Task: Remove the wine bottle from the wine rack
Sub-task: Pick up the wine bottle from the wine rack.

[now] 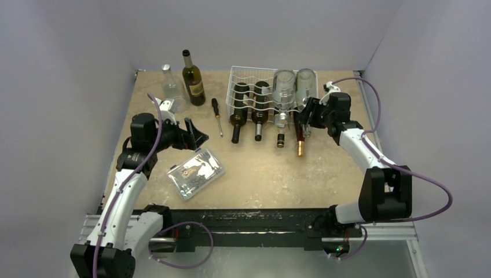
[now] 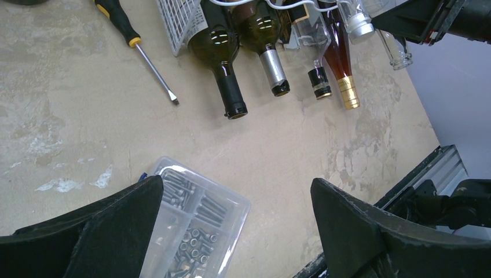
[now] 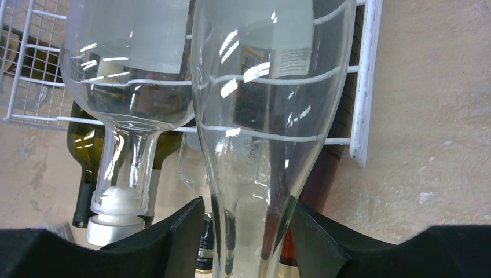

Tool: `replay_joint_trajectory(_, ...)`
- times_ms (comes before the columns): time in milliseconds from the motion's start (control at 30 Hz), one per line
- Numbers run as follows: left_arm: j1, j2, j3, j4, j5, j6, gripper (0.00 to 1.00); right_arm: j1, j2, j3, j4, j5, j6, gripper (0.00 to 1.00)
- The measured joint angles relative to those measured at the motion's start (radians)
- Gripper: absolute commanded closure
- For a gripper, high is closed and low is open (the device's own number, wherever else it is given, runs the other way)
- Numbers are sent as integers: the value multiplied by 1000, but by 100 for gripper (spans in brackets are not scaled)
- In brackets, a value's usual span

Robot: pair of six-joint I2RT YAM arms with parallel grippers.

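Right hand (image 3: 246,204) outstretched at the wine rack (image 3: 362,87), fingers (image 3: 179,243) partly open astride the neck of the clear wine bottle (image 3: 272,116), grip unclear.

Overhead and both wrist views share wine rack (image 1: 233,87).

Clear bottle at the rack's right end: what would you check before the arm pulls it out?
1. The right gripper straddles the neck of the clear bottle: ok.
2. Firm grip on that neck: cannot tell.
3. The capped bottle beside it is apart from the fingers: ok, but close.
4. The left gripper is open, away from the wine rack: ok.
5. Bottle out of the rack: not ok.
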Motion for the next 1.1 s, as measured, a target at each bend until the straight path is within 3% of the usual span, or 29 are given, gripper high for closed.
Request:
replay_joint_trajectory(533,0,-10,0,0,0,0,0,0,28,-11,23,-2,18,48)
replay_joint_trajectory(633,0,-10,0,0,0,0,0,0,28,-11,24,-3,18,56)
replay_joint_trajectory(767,0,-10,0,0,0,0,0,0,27,-16,30,-4,26,82)
replay_joint_trajectory(867,0,-11,0,0,0,0,0,-1,16,-32,45,-4,29,95)
replay_joint_trajectory(933,0,-12,0,0,0,0,0,-5,-1,-46,50,-5,31,100)
replay_joint_trajectory(1100,0,-15,0,0,0,0,0,-33,-64,-80,51,-31,43,100)
